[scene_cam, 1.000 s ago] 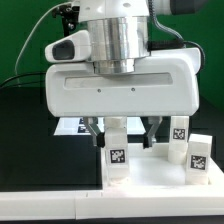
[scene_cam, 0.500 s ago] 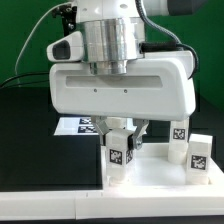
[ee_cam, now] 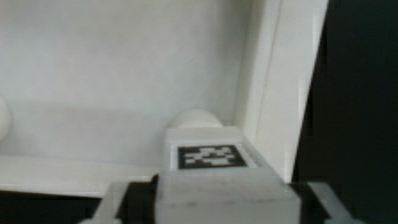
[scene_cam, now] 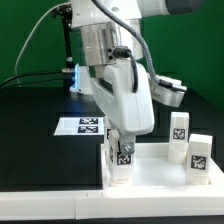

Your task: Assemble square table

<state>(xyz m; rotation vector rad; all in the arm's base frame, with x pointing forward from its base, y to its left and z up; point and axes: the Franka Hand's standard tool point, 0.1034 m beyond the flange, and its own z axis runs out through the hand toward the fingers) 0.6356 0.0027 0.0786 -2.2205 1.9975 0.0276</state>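
Note:
The white square tabletop (scene_cam: 155, 176) lies flat at the front, and its raised rim (ee_cam: 285, 70) shows in the wrist view. A white leg (scene_cam: 121, 157) with a black-and-white tag stands upright in the corner at the exterior view's left. It also shows in the wrist view (ee_cam: 217, 150). My gripper (scene_cam: 120, 141) comes down from above and is shut on this leg, with a finger (ee_cam: 128, 200) on each side of it. Two more tagged legs (scene_cam: 180, 130) (scene_cam: 198, 152) stand upright at the exterior view's right.
The marker board (scene_cam: 85, 125) lies flat on the black table behind the tabletop. A green wall and cables are at the back. A blue light glows behind the arm.
My hand has turned about its vertical axis from broadside to edge-on, staying over the same corner with the leg between the fingers. The other legs have not moved.

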